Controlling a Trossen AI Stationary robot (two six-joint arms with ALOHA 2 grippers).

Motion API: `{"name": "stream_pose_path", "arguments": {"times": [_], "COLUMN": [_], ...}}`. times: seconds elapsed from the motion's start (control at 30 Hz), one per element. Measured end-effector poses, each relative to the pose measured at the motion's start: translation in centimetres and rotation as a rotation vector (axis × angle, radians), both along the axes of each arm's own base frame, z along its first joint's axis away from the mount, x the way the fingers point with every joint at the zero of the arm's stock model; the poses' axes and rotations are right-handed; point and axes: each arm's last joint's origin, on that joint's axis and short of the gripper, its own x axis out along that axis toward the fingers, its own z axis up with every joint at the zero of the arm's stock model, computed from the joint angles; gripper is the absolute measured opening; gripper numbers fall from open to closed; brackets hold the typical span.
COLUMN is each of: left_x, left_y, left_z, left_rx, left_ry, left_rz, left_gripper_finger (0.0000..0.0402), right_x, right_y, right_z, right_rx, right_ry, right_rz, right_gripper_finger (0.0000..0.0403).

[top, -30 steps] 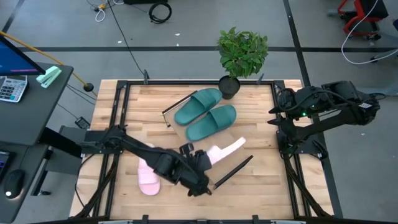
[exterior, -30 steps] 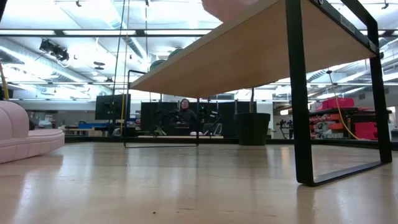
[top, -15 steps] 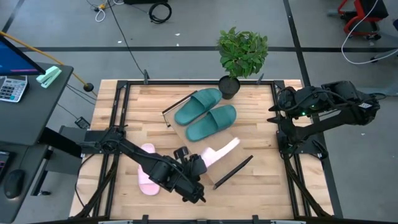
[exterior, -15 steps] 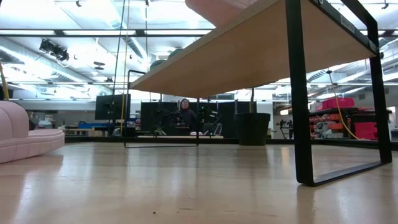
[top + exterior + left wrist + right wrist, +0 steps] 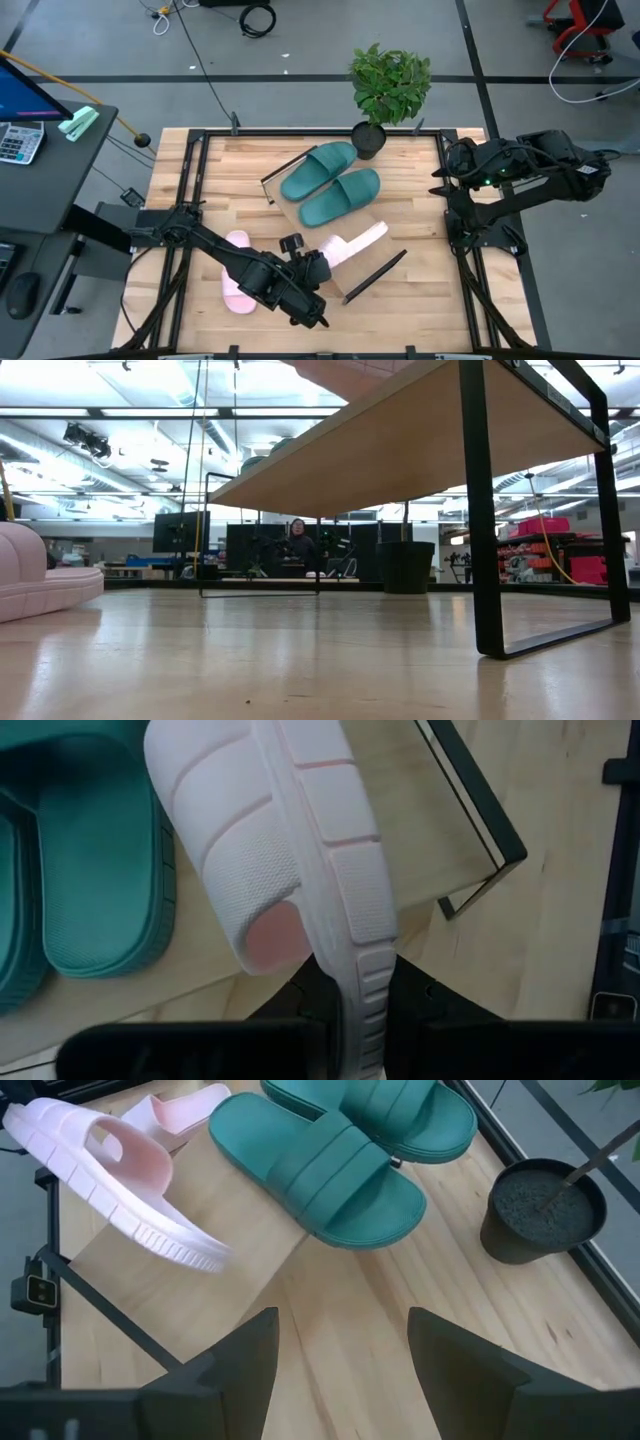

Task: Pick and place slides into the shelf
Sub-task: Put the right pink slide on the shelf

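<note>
in the left wrist view the left claw (image 5: 355, 1010) is seen clenched on the edge of a pale pink slide (image 5: 290, 840), held on its side over the shelf (image 5: 420, 840); the ribbed sole is turned toward the camera. this grip is hidden from the high view, where only the slide (image 5: 352, 243) is seen slanting above the near end of the shelf (image 5: 300, 225). the right wrist view shows the same slide (image 5: 120, 1175) tilted, its strap open toward the camera, and the right claw (image 5: 340, 1350) released and well apart from it at the bench's right edge. the shelf carries two teal-green slides (image 5: 330, 180) lying flat side by side. a second pink slide (image 5: 237, 285) lies on the bench (image 5: 420, 290) beside the left arm. the low view shows the shelf's underside and, far off, a person (image 5: 297, 545). since a second ago, the held slide has been drawn back toward the left arm.
</note>
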Motion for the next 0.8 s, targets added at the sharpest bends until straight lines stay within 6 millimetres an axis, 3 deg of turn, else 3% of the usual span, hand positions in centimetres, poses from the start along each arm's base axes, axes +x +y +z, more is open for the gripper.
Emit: {"name": "stream_pose_path", "arguments": {"times": [0.37,0.8], "left_x": [-0.1,1.1], "left_y": [0.1,-0.5], "left_z": [-0.1,-2.5], "left_rx": [-0.004,-0.003], "left_ry": [0.007,0.069], "left_rz": [0.019,0.032], "left_gripper_finger": [0.0044,0.0044], "right_x": [0.0,0.5], "right_y": [0.0,0.0], "right_z": [0.0,-0.1], "right_rx": [-0.007,-0.008], "right_ry": [-0.001,0.013], "right_rz": [-0.006,-0.007], "right_gripper_finger": [0.0228,0.0228]}}
